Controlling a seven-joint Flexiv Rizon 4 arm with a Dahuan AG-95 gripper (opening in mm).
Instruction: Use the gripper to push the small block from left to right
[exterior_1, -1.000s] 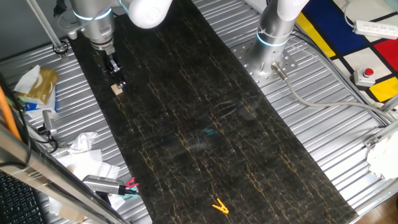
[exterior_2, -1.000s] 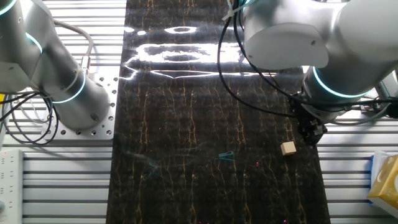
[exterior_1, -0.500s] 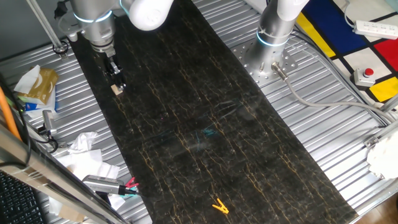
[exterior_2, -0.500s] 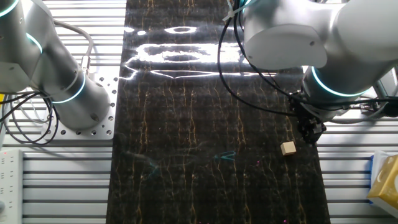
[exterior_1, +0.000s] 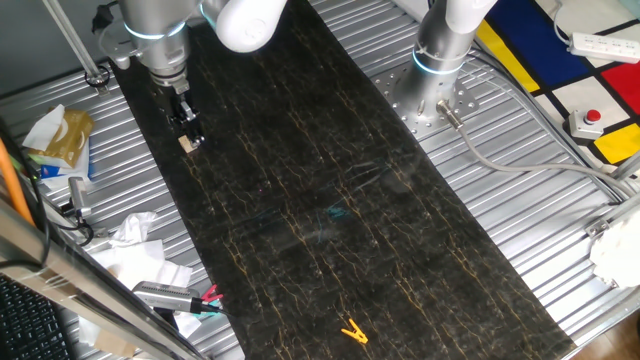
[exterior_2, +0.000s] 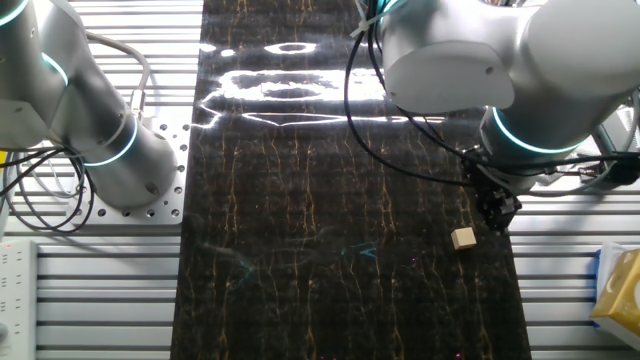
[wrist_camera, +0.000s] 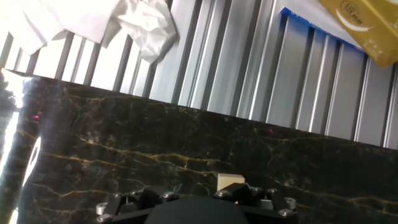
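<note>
The small block (exterior_1: 187, 144) is a tan wooden cube on the dark marble-patterned mat (exterior_1: 330, 170), near its left edge. My gripper (exterior_1: 189, 127) hangs just behind the block, its black fingers wide apart and its tip close above the mat. In the other fixed view the gripper (exterior_2: 494, 214) stands up and to the right of the block (exterior_2: 463, 238), with a small gap between them. In the hand view the block (wrist_camera: 229, 182) shows just past the black gripper housing, and the fingertips are hidden.
A yellow clip (exterior_1: 353, 332) lies near the mat's front end. Crumpled paper and clutter (exterior_1: 135, 250) sit on the ribbed metal table left of the mat. A second arm's base (exterior_1: 432, 90) stands on the right. A yellow box (exterior_2: 620, 290) lies beyond the mat edge.
The arm has shifted slightly and the gripper tip has come a little closer to the block. The block has not moved.
</note>
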